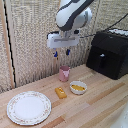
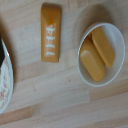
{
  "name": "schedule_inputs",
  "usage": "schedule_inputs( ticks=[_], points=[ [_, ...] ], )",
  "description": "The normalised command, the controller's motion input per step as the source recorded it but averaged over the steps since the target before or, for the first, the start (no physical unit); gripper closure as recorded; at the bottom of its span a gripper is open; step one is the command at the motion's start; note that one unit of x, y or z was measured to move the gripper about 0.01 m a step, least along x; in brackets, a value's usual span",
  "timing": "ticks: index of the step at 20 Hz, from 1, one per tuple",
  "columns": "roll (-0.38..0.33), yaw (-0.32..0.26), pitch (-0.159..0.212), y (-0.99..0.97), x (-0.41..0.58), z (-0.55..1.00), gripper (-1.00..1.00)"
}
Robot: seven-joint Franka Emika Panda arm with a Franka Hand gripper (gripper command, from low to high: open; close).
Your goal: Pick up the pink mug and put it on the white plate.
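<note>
- The pincer hangs in the upper middle of the exterior view, well above the table. Its two blue-tipped fingers point down with a clear gap between them and nothing in the gap, so it is open and empty.
- The pink mug stands upright on the table at the middle of the exterior view, near the back wall, and almost directly under the pincer. I judge the arm is placed like this so that it can go straight down on the mug; the grasp is not yet made.
- The white platter lies flat in the lower left of the exterior view, well apart from the mug and with nothing on it. It is the place where the mug must end.
- Between the mug and the platter lies an orange bar, and a small white bowl with yellow pieces sits just to the lower right of the mug. The carried mug should probably pass above the bar.
- In the wrist view the bar is in the upper part, the bowl at the right and the platter's rim at the left edge. The mug and the fingers do not show there.
- A black appliance stands at the right of the exterior view, away from the path.
</note>
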Motion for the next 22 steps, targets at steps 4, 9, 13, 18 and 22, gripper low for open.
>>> schedule_inputs(
  ticks=[4,9,13,18,22],
  points=[
    [0.061,-0.036,0.133,-0.63,0.345,-0.01,-1.0],
    [0.1,0.0,0.151,-0.73,0.161,-0.14,-1.0],
    [0.095,0.014,0.103,-0.64,0.197,-0.25,-1.0],
    [0.011,0.045,0.013,-0.22,0.373,-0.24,-1.0],
    [0.0,0.055,0.0,-0.17,0.424,-0.25,-1.0]
  ],
)
